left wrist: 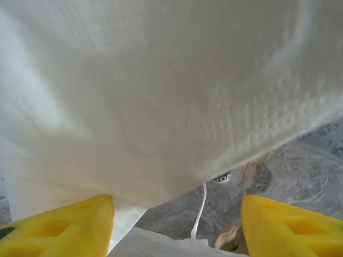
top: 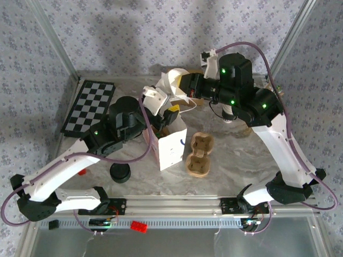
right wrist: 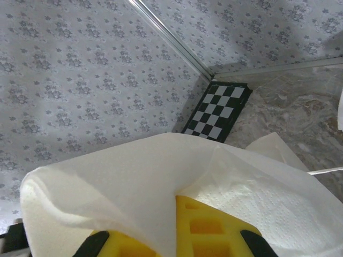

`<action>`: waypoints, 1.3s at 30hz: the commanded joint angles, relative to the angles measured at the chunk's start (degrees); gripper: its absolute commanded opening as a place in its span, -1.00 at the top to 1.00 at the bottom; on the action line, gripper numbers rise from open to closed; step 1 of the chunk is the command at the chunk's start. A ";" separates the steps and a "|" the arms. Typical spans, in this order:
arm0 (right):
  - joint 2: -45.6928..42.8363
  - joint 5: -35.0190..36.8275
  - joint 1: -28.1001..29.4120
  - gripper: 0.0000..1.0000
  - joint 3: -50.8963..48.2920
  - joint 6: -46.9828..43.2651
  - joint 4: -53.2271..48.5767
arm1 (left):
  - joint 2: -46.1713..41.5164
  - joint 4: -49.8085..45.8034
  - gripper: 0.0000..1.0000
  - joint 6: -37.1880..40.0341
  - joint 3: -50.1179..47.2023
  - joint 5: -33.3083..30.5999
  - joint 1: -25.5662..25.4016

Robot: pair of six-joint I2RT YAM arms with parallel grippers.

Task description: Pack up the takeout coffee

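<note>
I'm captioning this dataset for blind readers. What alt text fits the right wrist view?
The right tool is shut on a white paper napkin that drapes over its yellow fingers. Behind them are a floral-patterned wall and a checkerboard mat lying at the far corner of the marble table.

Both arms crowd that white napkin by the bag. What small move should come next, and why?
Probably the left gripper should move in and close on the napkin: its jaws stand open, with it loose before them, while the right gripper pinches it near the paper bag.
</note>
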 commanded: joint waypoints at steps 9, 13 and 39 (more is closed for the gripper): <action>-0.58 -1.04 1.06 1.00 -0.34 2.43 3.54 | 1.69 18.79 -0.37 3.00 -1.94 -1.31 -0.25; -0.55 -1.77 1.00 1.00 -0.84 2.94 4.68 | 2.67 20.93 -0.19 3.91 -2.26 -4.30 -0.23; -1.16 -5.04 -0.94 0.56 0.55 1.44 3.46 | 1.61 9.38 0.83 -4.60 1.02 -7.70 0.80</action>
